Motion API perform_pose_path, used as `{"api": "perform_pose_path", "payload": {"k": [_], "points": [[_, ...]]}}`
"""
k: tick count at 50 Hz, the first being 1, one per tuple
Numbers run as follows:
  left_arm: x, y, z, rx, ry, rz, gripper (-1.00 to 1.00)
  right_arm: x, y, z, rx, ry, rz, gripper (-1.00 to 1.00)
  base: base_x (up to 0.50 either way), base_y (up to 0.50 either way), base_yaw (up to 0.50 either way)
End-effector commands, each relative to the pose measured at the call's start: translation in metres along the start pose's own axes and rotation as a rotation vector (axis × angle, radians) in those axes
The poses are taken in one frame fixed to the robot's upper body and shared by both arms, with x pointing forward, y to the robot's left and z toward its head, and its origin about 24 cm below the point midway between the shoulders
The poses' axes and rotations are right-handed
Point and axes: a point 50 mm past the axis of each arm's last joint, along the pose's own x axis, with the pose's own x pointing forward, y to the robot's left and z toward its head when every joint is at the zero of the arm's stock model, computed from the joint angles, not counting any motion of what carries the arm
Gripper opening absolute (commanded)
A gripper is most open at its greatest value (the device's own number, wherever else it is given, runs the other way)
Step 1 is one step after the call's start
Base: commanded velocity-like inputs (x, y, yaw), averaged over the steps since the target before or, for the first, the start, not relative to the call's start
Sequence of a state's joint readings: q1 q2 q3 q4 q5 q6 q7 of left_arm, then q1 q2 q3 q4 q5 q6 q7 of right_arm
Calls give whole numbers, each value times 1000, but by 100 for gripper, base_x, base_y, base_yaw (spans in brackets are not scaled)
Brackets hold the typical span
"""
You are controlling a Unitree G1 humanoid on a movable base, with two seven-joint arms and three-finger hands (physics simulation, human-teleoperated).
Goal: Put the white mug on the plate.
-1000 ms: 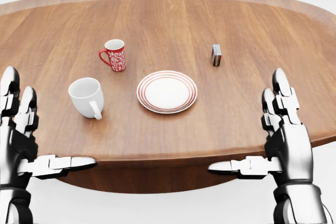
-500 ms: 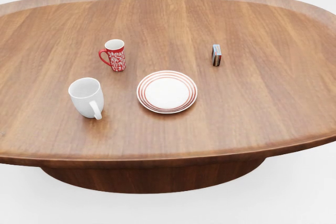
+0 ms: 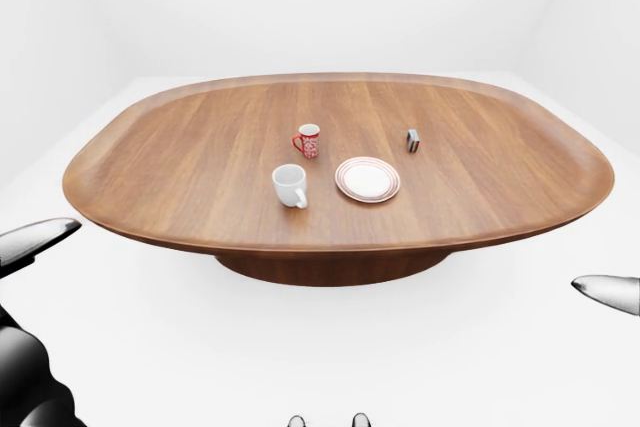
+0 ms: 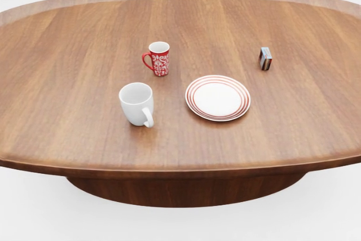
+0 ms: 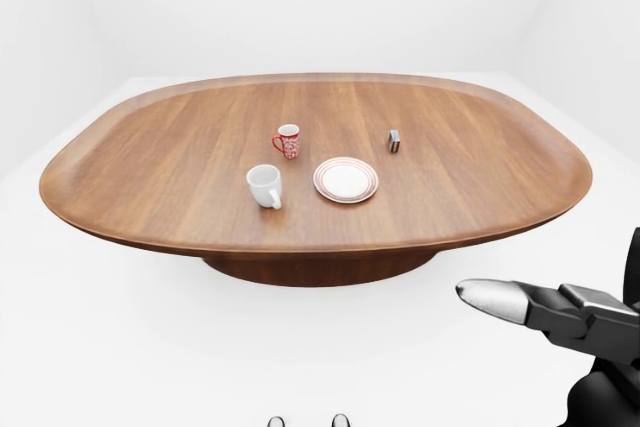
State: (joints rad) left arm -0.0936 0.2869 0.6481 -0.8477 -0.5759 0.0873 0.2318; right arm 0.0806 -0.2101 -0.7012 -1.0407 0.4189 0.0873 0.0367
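Shifted rightward in the head view since half a second ago, everything together: camera motion, not the objects'. Same spacing between mug, plate and box as before. Gone from the head view as well, both hands, which a second ago stood at its lower corners.

On the wooden surface (image 4: 67, 55), upright, the white mug (image 4: 136, 103), handle turned toward the bottom of the head view, resting left of the plate (image 4: 218, 97) and clearly apart from it, not on it. White plate with red rings round its rim, lying flat and bare. Above the white mug and slightly to its right, a red patterned mug (image 4: 159, 58), upright, handle to the left, apart from both mug and plate. Well to the upper right of the plate, a small box (image 4: 265, 58) standing on the wood.

Only partly visible, the left hand (image 3: 30, 242) at the left edge of the left-eye view, one pale fingertip pointing inward, well short of the surface. Likewise the right hand (image 5: 560, 315) at the lower right of the right-eye view, one finger extended, holding nothing visible. Released or clenched: impossible to tell for either from so little.
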Motion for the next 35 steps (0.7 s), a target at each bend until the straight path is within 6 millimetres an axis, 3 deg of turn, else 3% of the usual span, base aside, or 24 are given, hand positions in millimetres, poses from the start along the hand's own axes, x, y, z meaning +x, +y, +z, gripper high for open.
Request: {"api": "perform_pose_path", "payload": {"k": [1,29,35], "points": [[0,0,6,-19,-17,5,100,0,1,1,1,-4,8,100,0,50,0],[-2,1,-4,16,18,-1,100,-2,4,-1,-32,0,19,100,0,50,0],[-3,0,-4,19,18,-2,100,-3,4,-2,-34,3,13,100,0,0,0]]}}
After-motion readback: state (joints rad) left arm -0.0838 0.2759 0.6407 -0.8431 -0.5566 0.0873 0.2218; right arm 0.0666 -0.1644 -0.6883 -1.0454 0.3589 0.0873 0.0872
